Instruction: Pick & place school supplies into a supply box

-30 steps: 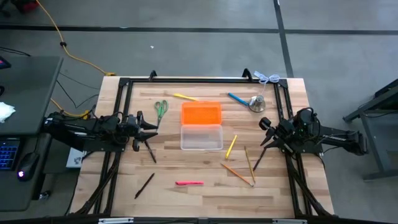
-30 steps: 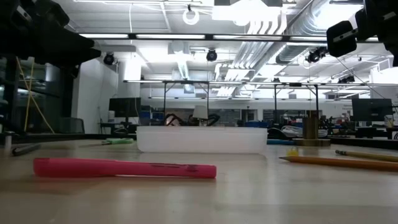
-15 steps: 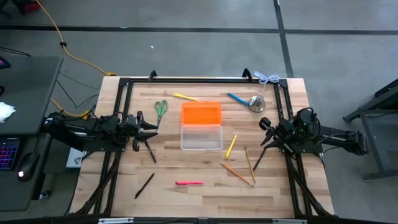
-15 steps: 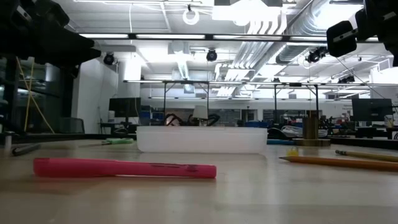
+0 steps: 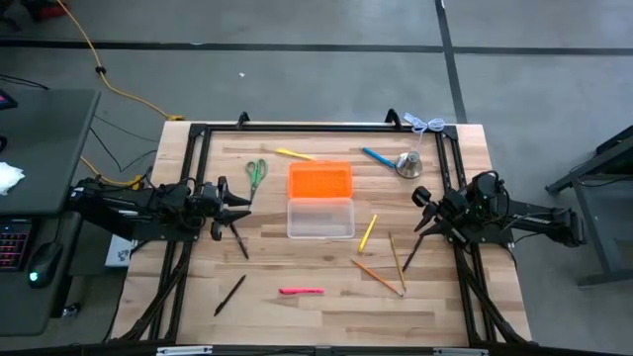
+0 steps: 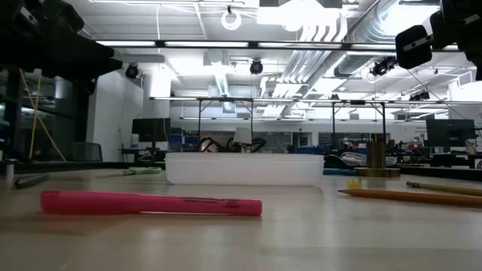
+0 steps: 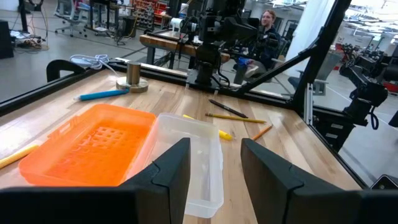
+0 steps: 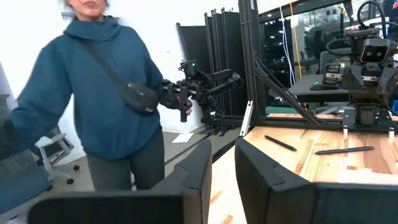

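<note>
Supply box (image 5: 320,201) sits mid-table, lid flipped back, orange half toward the far edge, clear half nearer, nothing visible inside. Supplies scattered around it: green scissors (image 5: 256,173) and yellow pen (image 5: 295,154) far-left, blue pen (image 5: 377,156) beside silver bell (image 5: 409,165), pencils (image 5: 381,259) near-right, pink marker (image 5: 301,291) near edge, black pen (image 5: 230,294) near-left. Left gripper (image 5: 244,202) hovers left of box, fingers spread, empty. Right gripper (image 5: 419,203) waits at right edge, fingers slightly parted, holding nothing.
</note>
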